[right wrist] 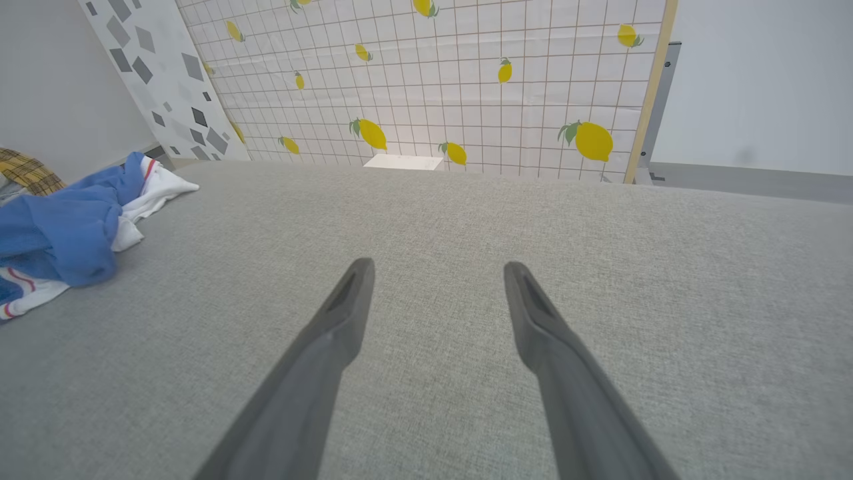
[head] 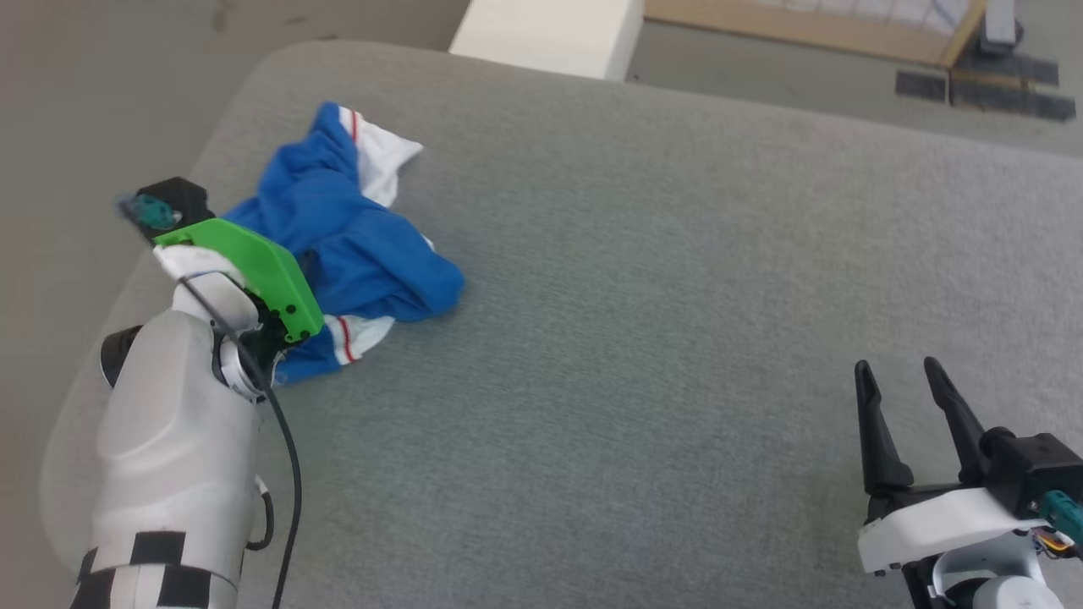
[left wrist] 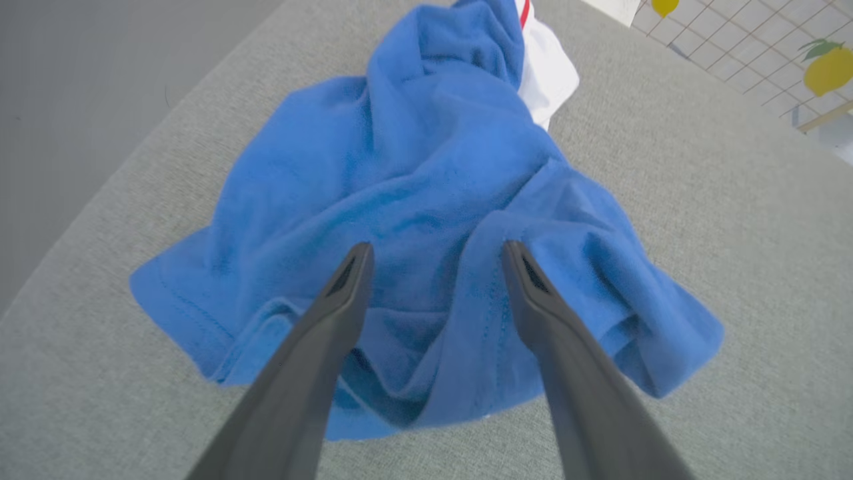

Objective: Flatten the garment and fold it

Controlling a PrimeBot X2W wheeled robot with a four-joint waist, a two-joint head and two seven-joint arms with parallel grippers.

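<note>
Grey surface (head: 677, 296), one crumpled garment (head: 355, 245)

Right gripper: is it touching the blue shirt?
Apart. The head view shows a wide stretch of grey surface between the right gripper and the shirt.

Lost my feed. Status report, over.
Left gripper open, poised over garment. Garment crumpled, unfolded, on grey surface. Right gripper open, apart. Nothing blocking.
</note>
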